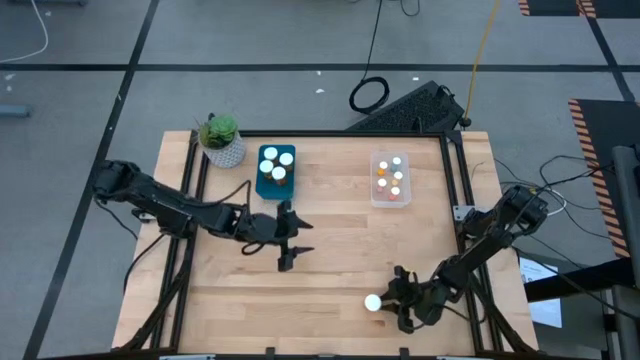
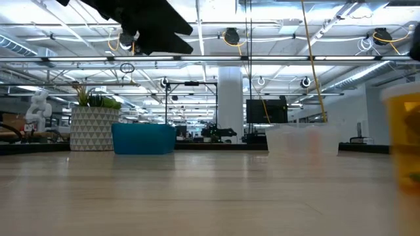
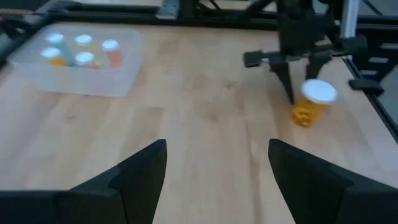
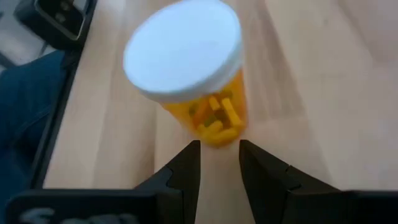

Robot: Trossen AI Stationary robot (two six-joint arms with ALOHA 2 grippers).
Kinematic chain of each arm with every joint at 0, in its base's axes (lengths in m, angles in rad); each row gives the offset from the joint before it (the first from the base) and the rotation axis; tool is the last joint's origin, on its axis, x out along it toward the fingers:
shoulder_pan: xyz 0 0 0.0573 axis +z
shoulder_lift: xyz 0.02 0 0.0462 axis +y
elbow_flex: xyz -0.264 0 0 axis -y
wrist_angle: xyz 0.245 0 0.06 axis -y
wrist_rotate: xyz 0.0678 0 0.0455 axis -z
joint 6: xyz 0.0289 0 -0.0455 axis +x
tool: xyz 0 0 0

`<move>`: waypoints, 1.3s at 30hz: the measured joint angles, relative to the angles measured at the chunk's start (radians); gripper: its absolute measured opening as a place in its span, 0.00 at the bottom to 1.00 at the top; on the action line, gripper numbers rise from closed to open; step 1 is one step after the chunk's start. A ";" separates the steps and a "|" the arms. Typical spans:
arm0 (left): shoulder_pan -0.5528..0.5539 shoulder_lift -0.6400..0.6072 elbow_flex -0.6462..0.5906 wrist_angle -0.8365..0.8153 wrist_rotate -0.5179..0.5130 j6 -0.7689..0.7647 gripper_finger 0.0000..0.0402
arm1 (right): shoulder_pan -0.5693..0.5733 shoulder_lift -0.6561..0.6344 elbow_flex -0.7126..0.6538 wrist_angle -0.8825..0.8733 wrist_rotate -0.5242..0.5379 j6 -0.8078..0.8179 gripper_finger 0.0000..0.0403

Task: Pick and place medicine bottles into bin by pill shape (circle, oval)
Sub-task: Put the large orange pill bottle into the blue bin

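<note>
Pale wood table [image 1: 330, 250] is carrying everything. The left gripper [image 1: 288, 250] is moving over mid-table, released. The right gripper [image 1: 400, 300], fingers parted, is nosing the amber bottle [image 1: 373, 302] near the front edge: light, rigid, slippery; gripping the body below the cap looks best.

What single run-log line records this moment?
right gripper: open, beside amber bottle | left gripper: open, moving over mid-table | blue bin, clear bin: hold bottles
</note>
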 joint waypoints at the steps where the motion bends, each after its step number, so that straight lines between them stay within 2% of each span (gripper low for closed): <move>1: -0.012 0.014 0.000 0.012 -0.002 -0.006 0.70 | -0.013 0.001 0.005 0.001 0.001 -0.018 0.25; 9: -0.093 0.154 0.000 0.253 -0.001 0.012 0.70 | -0.113 -0.001 0.007 -0.010 -0.009 -0.136 0.25; 12: -0.114 0.214 0.042 0.280 0.009 0.011 0.70 | -0.141 -0.024 0.007 -0.033 -0.068 -0.178 0.25; 15: -0.134 0.283 0.120 0.229 0.051 0.042 0.73 | -0.151 -0.079 0.007 -0.113 -0.106 -0.177 0.25; 18: -0.151 0.356 0.220 0.150 0.059 0.065 0.80 | -0.146 -0.146 0.006 -0.203 -0.104 -0.143 0.25; 20: -0.153 0.409 0.302 0.104 0.061 0.075 0.86 | -0.128 -0.193 0.005 -0.273 -0.072 -0.119 0.25; 25: -0.145 0.525 0.515 -0.127 0.072 0.101 0.97 | -0.067 -0.280 0.004 -0.379 0.012 -0.090 0.25; 30: -0.138 0.622 0.711 -0.327 0.106 0.146 0.96 | 0.007 -0.331 0.004 -0.480 0.059 -0.027 0.25; 35: -0.114 0.709 0.832 -0.338 0.176 0.176 0.94 | 0.073 -0.357 0.004 -0.569 0.108 0.066 0.25; 39: -0.101 0.760 0.871 -0.345 0.195 0.181 0.94 | 0.111 -0.361 0.003 -0.592 0.137 0.115 0.25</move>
